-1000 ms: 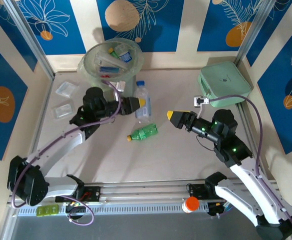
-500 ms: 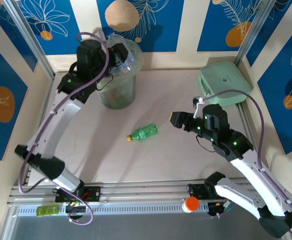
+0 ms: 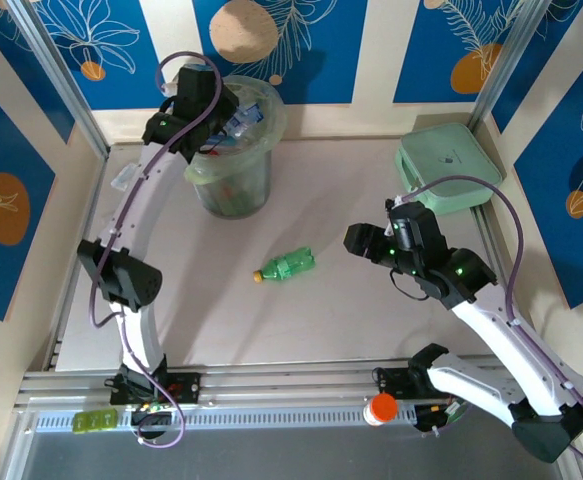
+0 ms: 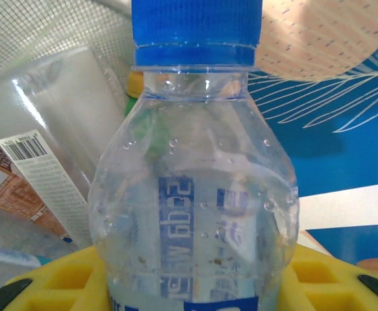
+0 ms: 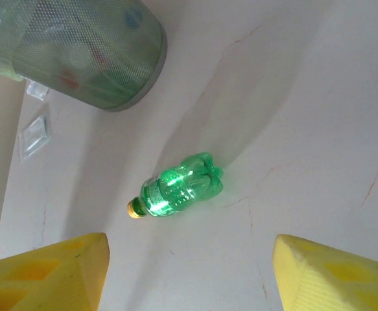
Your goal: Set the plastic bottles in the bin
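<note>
Clear plastic bottle with a blue cap [image 4: 195, 194] clamped in the left hand [image 3: 223, 106], above the tall pale-green translucent bin [image 3: 271, 135], small green plastic bottle [image 5: 179, 186] lying on the bench [image 5: 292, 97] ahead of the right hand [image 5: 189, 272], fingers apart

Overhead and right-wrist views share green bottle [image 3: 287, 264].

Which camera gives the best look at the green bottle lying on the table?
Right wrist: the green bottle lies large and unblocked, yellow cap and lobed base clear. The top view shows it small, lying on its side.
</note>
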